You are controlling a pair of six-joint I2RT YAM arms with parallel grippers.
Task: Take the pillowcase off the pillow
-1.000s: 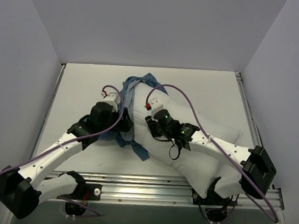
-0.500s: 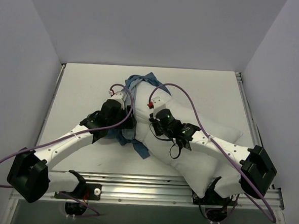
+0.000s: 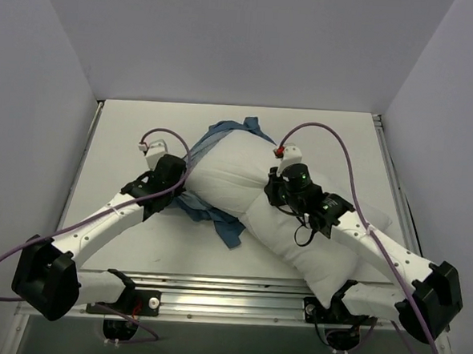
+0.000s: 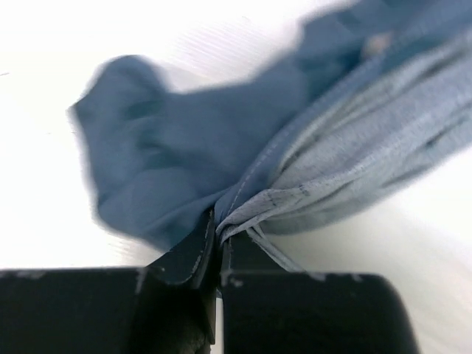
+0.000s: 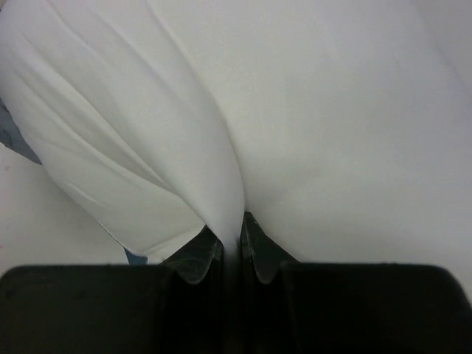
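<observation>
Now more pillow [image 3: 236,185] outside pillowcase [image 3: 231,234].

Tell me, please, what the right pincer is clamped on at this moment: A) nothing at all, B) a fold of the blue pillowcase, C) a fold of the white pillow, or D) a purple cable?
C: in its own wrist view the right pincer is shut on a pinched ridge of the white pillow, whereas the left pincer grips the blue pillowcase.
</observation>
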